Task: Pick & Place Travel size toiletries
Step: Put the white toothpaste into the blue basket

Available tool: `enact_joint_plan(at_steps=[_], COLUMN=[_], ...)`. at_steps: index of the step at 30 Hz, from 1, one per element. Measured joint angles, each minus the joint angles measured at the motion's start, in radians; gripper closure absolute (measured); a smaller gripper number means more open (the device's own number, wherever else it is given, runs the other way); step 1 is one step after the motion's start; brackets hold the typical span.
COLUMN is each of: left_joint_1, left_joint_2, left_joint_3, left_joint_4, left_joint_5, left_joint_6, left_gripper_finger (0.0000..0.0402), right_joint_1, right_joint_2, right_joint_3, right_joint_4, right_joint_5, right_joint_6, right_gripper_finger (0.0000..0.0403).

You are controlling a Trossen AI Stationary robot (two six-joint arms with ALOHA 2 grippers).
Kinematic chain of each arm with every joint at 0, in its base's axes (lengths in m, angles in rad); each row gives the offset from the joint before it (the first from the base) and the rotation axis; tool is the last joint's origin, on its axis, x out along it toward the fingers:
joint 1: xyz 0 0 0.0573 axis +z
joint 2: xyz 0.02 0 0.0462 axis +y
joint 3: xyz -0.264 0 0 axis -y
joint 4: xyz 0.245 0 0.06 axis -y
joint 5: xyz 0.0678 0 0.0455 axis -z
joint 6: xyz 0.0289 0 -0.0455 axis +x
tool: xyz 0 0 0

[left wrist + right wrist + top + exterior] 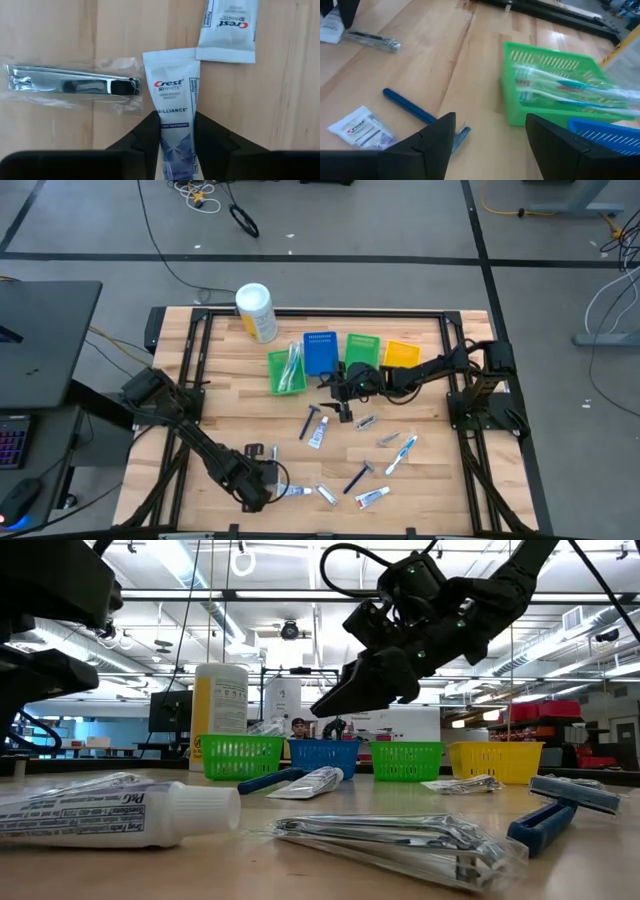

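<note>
A white Crest toothpaste tube (175,100) lies flat near the table's near edge, with my left gripper (177,142) shut on it; the gripper hides this tube in the high view. Its crimped end touches a second tube (227,25). A nail clipper in a clear packet (70,85) lies beside it. My right gripper (340,398) hangs open above the table's middle, just short of the green bin (555,85) that holds toothbrushes. Razors (312,420), tubes and silvery packets (388,438) lie scattered on the table. My left gripper pinches the tube's two long edges (175,131) between its two fingers, on the half away from the crimped end. The fingers (150,137) come steeply from above and stand across the tube. The tube lies flat on the table; its cap end is hidden under the gripper.
Green (287,370), blue (320,352), green (362,350) and yellow (402,355) bins stand in a row at the far side. A big white canister (255,312) stands at the far left. A blue razor (415,112) and a packet (357,127) lie below my right gripper.
</note>
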Motion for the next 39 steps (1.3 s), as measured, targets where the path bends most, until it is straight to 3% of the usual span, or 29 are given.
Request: enact_joint_plan(at_steps=[7, 17, 26, 31, 39], left_joint_1=[0.012, 0.131, 0.366, 0.506, 0.783], left_joint_2=[0.007, 0.005, 0.002, 0.001, 0.000], left_joint_3=[0.068, 0.234, 0.368, 0.405, 0.382], left_joint_4=[-0.056, -0.271, -0.314, -0.313, -0.201], left_joint_5=[-0.152, -0.215, -0.202, -0.268, -0.227], left_joint_6=[0.038, 0.213, 0.245, 0.317, 0.452], left_gripper_finger=[0.0290, 0.0290, 0.0290, 0.0290, 0.0290], right_joint_1=[0.045, 0.089, 0.094, 0.108, 0.149], right_joint_2=[-0.056, -0.154, -0.175, -0.175, -0.175], right_joint_3=[0.000, 0.000, 0.000, 0.000, 0.000], right_joint_4=[-0.125, -0.397, -0.665, -0.679, -0.675], right_joint_5=[0.032, 0.131, 0.131, 0.131, 0.131], right_joint_6=[-0.008, 0.039, 0.243, 0.336, 0.362], right_gripper_finger=[0.0151, 0.0151, 0.0151, 0.0151, 0.0151])
